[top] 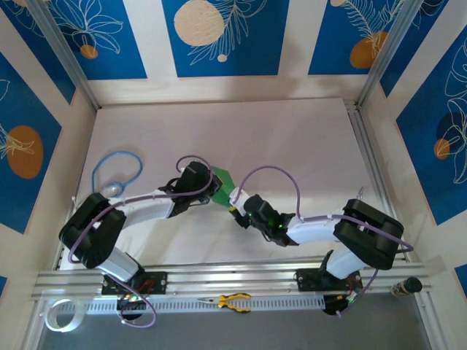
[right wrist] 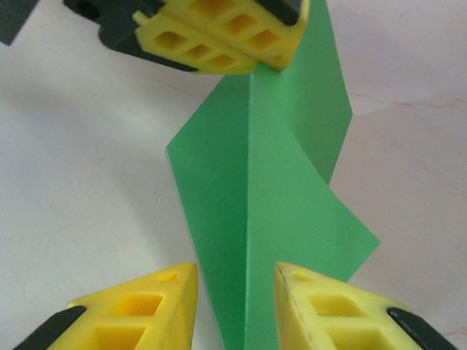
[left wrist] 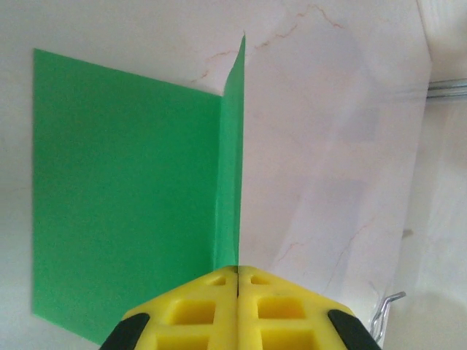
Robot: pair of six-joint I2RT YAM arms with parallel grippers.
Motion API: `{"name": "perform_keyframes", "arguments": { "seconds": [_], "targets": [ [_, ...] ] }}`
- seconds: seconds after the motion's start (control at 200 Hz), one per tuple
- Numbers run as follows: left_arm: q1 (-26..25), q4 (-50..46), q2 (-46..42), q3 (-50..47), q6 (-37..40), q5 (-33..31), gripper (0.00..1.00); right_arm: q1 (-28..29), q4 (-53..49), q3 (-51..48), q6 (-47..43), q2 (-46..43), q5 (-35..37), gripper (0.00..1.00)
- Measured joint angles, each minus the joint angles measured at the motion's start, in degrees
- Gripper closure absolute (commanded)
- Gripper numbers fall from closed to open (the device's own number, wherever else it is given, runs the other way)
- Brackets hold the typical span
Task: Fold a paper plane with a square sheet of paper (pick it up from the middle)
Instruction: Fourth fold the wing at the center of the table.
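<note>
Two arms converge near the middle of the table (top: pixel 292 138), somewhat closer to its near edge than to its far edge. The green sheet of paper (right wrist: pixel 255 182) lies there between them.

Left end effector (left wrist: pixel 238 288): yellow fingers pressed together, with no gap showing. They pinch a raised ridge of the sheet, and this ridge stands upright along a straight crease. To the left of the crease, one panel of the sheet lies flat on the table. Its edges are straight and its surface is unmarked.

Right end effector (right wrist: pixel 237 295): fingers spread, one on each side of the crease line, with the paper passing between them. A gap shows between the left finger and the paper. Whether the right finger touches the flap beside it cannot be told. In the right wrist view the sheet rises from the table toward the left end effector's grip, and one flap curls outward on the right.

Other items noted:
- Yellow-handled pliers (top: pixel 233 301) rest on the rail along the near edge, between the two arm bases.
- A blue cable loop (top: pixel 117 171) lies on the table near its left edge, well apart from the sheet
</note>
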Motion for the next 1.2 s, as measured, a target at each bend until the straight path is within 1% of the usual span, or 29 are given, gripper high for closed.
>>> {"name": "perform_keyframes", "arguments": {
  "seconds": [0.175, 0.445, 0.93, 1.201],
  "targets": [
    [0.0, -1.2, 0.0, 0.0, 0.0, 0.0, 0.99, -1.9, 0.2, 0.2, -0.1, 0.3, -0.5, 0.64],
    [-0.4, -1.2, 0.0, 0.0, 0.0, 0.0, 0.98, -2.4, 0.2, 2.4, -0.6, 5.0, -0.5, 0.64],
    [-0.4, -1.2, 0.0, 0.0, 0.0, 0.0, 0.97, 0.3, 0.9, 0.9, -1.6, 3.8, 0.8, 0.62],
    [-0.4, -1.2, 0.0, 0.0, -0.2, 0.0, 0.96, 0.3, 1.0, 1.0, -2.3, 4.5, 1.9, 0.71]
  ]
}}
